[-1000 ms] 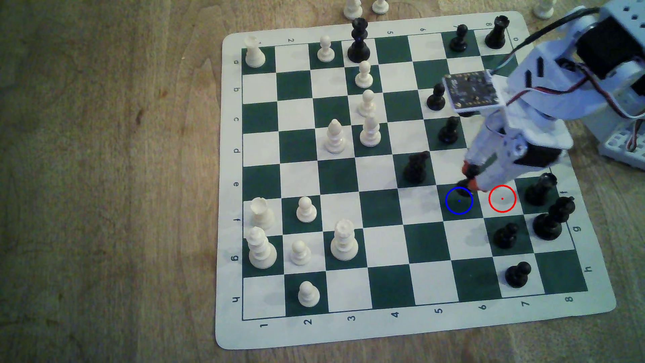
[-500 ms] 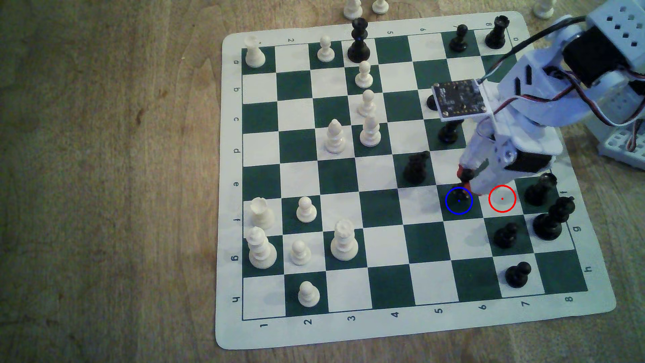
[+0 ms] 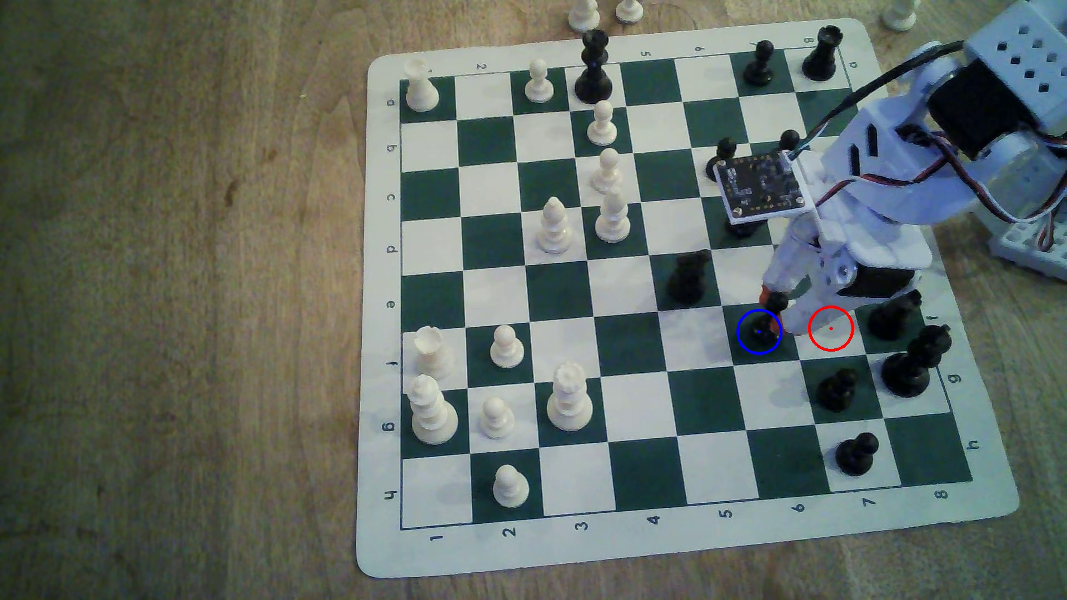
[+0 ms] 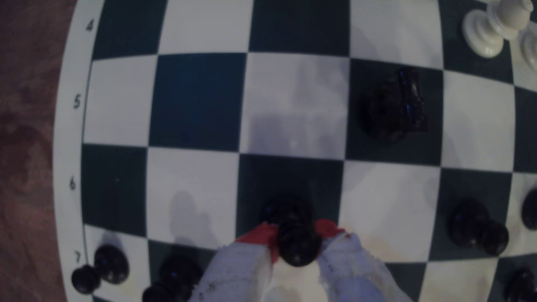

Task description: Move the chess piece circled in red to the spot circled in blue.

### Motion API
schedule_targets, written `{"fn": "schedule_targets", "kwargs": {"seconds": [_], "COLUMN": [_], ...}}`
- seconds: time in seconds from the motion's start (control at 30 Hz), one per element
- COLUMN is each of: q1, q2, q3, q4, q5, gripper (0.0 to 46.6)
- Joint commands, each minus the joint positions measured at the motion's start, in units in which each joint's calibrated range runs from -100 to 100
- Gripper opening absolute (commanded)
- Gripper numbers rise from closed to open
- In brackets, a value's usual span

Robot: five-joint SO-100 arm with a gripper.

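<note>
My gripper (image 3: 780, 314): orange-tipped, closed around a black pawn's head.
Black pawn (image 3: 776, 302): upright, base on the blue-ringed dark green square (image 3: 750, 346).
Red ring (image 3: 831, 328): white square just to the exterior view's right, bare.
Black knight (image 3: 689, 277): near, toward the exterior view's left.
Board (image 3: 381, 346): a mat on a wooden surface (image 3: 173, 288).

Brown wood-grain tabletop (image 3: 173, 288) with darker knots and streaks, fills the exterior view's left and runs around a white-bordered green-and-white roll-up chess mat (image 3: 976, 507), dim warm indoor light, soft shadows, reddish-brown wood (image 4: 26, 116) at the mat's edge in wrist view.
</note>
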Motion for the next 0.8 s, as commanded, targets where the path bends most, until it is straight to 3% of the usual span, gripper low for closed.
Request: {"fn": "schedule_targets", "kwargs": {"seconds": [0.0, 0.03, 0.07, 0.43, 0.7, 0.77], "q1": [0.18, -0.13, -0.29, 0.18, -0.68, -0.68], "q2": [-0.61, -2.23, -2.99, -7.41, -19.37, -22.6], "q3": [-4.09, -2.64, -2.19, -2.28, -2.37, -2.37], "q4": [-1.1, -2.0, -2.32, -0.03, 15.28, 18.23], "q5": [-0.63, -0.63, -0.63, -0.68, -0.59, -0.59], "gripper": [18.5, 22.7, 23.6, 25.0, 23.2, 20.5]}}
